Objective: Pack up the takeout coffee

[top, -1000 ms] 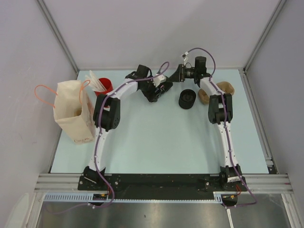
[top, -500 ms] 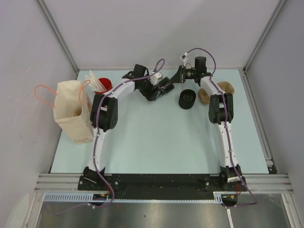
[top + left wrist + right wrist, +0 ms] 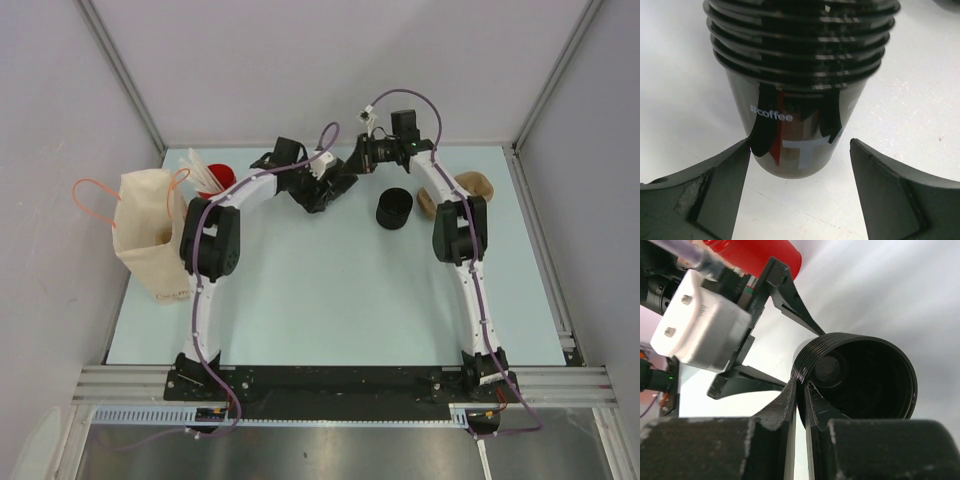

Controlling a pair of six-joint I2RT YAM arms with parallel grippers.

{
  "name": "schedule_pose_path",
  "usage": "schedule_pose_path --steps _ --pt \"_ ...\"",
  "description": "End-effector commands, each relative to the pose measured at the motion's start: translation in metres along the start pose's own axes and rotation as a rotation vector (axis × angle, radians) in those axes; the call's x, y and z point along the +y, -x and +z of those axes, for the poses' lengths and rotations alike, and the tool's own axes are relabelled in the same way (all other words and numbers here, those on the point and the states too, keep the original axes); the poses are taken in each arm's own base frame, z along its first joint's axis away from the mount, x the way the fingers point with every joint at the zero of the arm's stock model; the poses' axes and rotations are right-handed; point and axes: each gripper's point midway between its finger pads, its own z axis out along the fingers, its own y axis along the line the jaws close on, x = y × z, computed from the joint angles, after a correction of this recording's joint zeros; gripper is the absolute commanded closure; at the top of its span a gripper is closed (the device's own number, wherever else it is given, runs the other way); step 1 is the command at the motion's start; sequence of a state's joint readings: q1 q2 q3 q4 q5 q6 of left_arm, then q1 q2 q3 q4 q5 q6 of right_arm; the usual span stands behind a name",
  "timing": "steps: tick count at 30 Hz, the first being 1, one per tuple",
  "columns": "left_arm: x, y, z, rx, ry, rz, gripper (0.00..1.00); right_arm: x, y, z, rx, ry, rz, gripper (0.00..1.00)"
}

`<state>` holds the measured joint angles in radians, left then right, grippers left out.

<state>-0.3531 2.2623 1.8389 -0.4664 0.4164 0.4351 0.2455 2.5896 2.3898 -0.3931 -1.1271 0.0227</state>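
Pinching the rim of the takeout coffee (image 3: 865, 385), the right end effector (image 3: 802, 386) is clamped with one finger inside the cup wall and one outside, while the left end effector (image 3: 799, 167) stands apart, the cup's lower body between its fingers (image 3: 715, 190). We judge so thin a bite may slip or buckle the rim. Only the right wrist view shows that pinch; only the left wrist view shows the gaps beside the cup.

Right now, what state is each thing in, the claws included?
black coffee cup: held by its rim.
right gripper: shut on that rim.
left gripper: open, straddling the cup.
paper bag: upright, top open.
red cup: upright, holding white sticks.
black round piece: standing free, untouched.
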Motion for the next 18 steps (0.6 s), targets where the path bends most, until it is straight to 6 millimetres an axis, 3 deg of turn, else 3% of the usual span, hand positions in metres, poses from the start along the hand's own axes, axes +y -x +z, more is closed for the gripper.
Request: schedule_pose_path --steps 1,8,14,18 --pt "-0.001 0.03 -0.028 -0.108 0.002 -0.02 0.16 0.035 0.034 0.001 0.013 -0.087 -0.184 0.87" --pt "-0.002 0.022 -0.035 -0.131 -0.004 -0.072 0.18 0.059 0.037 0.016 0.036 -0.101 -0.229 0.86" --pt "-0.001 0.019 -0.042 -0.158 -0.021 -0.151 0.17 0.073 0.033 0.028 0.06 -0.105 -0.253 0.79" --pt "-0.002 0.019 -0.047 -0.173 -0.008 -0.153 0.17 0.086 0.031 0.036 0.072 -0.091 -0.266 0.82"
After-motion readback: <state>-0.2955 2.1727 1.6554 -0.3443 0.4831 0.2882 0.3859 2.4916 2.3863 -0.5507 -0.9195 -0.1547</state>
